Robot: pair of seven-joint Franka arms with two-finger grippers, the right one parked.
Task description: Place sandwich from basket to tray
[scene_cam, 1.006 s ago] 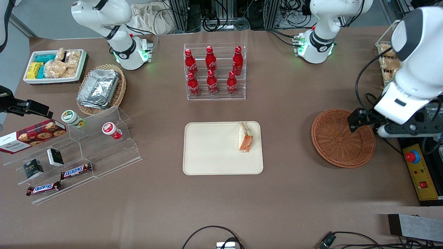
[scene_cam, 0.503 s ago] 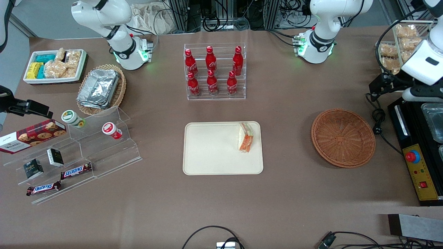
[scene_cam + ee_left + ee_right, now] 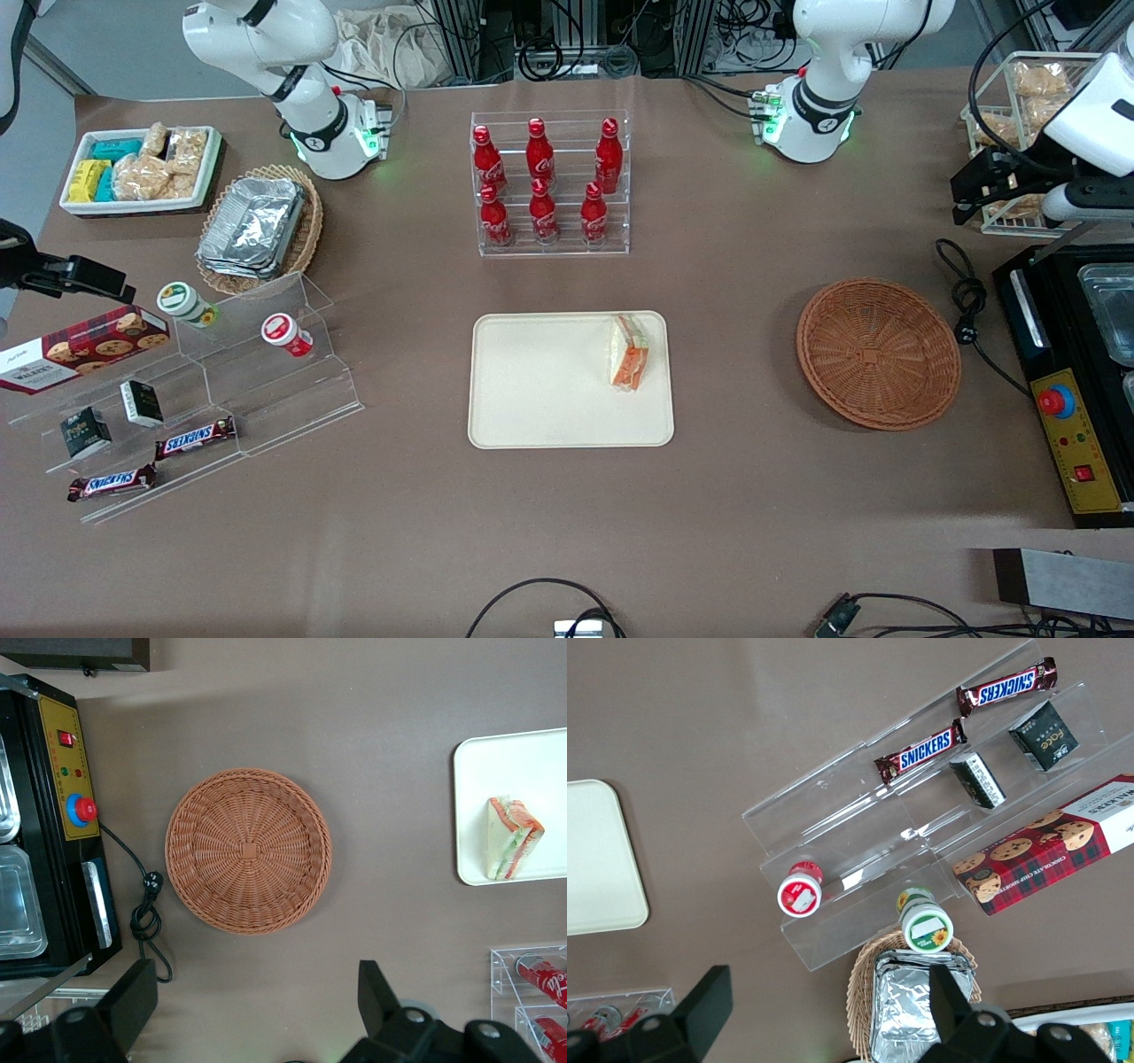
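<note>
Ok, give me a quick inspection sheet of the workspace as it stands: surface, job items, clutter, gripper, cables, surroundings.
Surface: brown table, no spills seen.
Sandwich: lying on the tray, near the edge that faces the basket.
Basket: nothing in it, toward the working arm's end.
Clutter: cola bottles in a clear rack; Snickers bars, cookie box and small tubs on an acrylic stand; foil containers; white bin of snacks.
Gripper: open, holding nothing, raised by the wire rack of snack bags, farther from the front camera than the basket.
Cables: black cord coiled beside the basket.
Surroundings: control box with a red stop button.
</note>
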